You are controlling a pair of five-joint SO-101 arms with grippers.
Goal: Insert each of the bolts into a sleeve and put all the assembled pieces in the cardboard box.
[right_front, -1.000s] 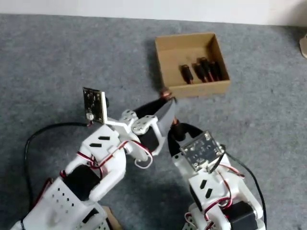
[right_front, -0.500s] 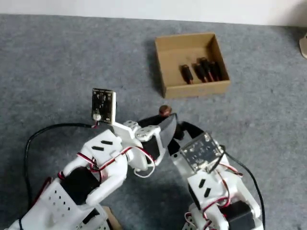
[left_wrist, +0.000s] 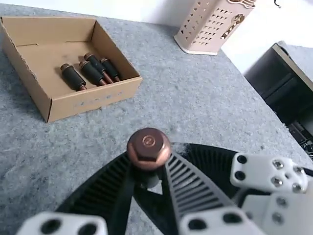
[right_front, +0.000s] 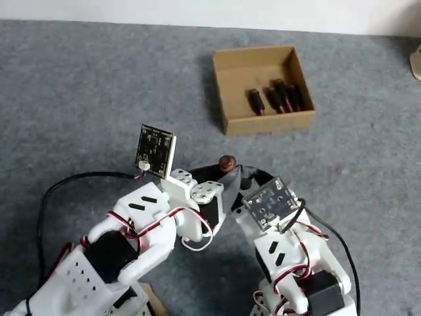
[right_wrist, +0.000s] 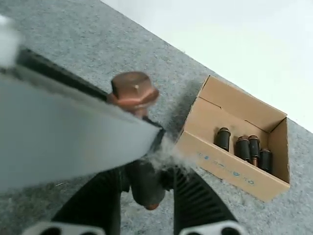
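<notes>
So that they can be joined, the bolt [left_wrist: 149, 145] is clamped by the left gripper [left_wrist: 148, 174] and the sleeve [right_wrist: 145, 195] by the right gripper [right_wrist: 145, 182].

bolt [left_wrist: 149, 147] shank: hidden under its own head
sleeve [right_wrist: 144, 185] upper end: behind a blurred grey finger [right_wrist: 73, 132]
slotted holder [left_wrist: 212, 22]: cut off by picture edge
</notes>
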